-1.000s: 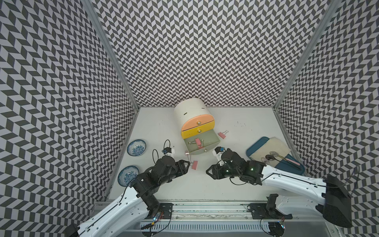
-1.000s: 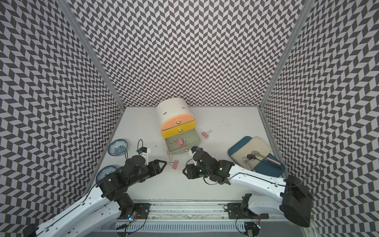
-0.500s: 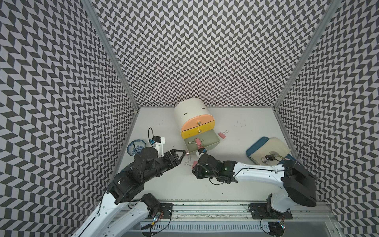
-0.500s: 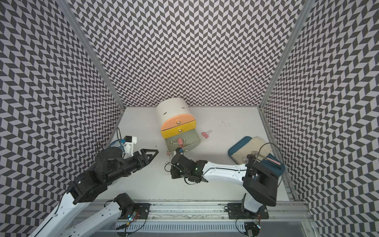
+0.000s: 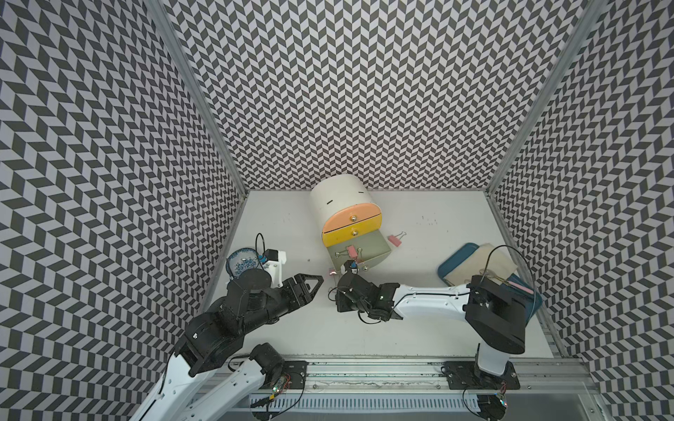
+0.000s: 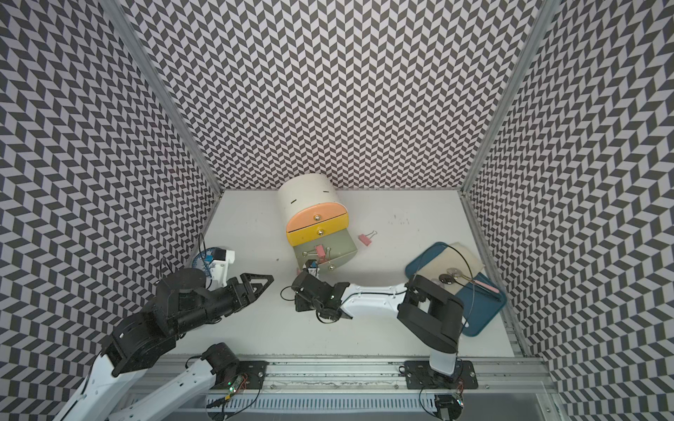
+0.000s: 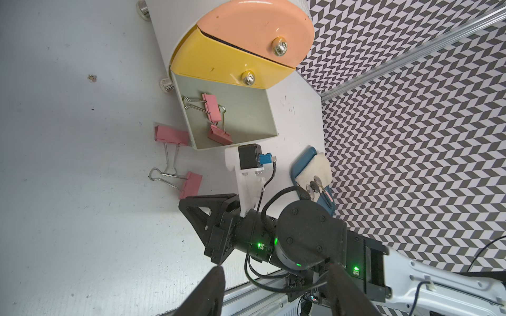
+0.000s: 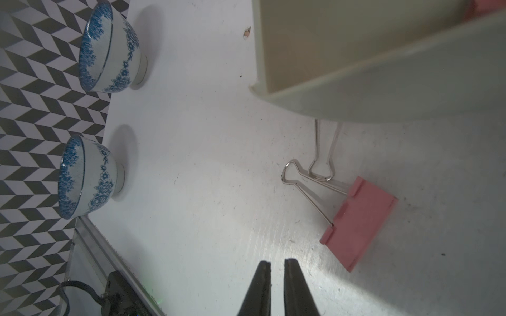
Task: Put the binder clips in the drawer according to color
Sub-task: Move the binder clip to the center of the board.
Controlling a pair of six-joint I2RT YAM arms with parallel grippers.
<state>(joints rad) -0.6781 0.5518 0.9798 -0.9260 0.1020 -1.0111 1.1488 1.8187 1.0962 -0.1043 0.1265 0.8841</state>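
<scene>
White counter [image 5: 419,339] is partly taken up by the cream drawer unit [image 5: 339,197], with its bottom grey-green drawer [image 7: 246,109] pulled out. Left claw [image 5: 316,281] is held spread wide over the counter, nothing in it. Right claw [image 8: 277,264] is pinched pretty much together with nothing gripped. A pink binder clip [image 8: 358,221] is left lying just beside its tips, not touched. Two more pink clips [image 7: 211,108] can be seen inside the drawer, and a fourth clip [image 7: 172,135] is parked right against its corner.
</scene>
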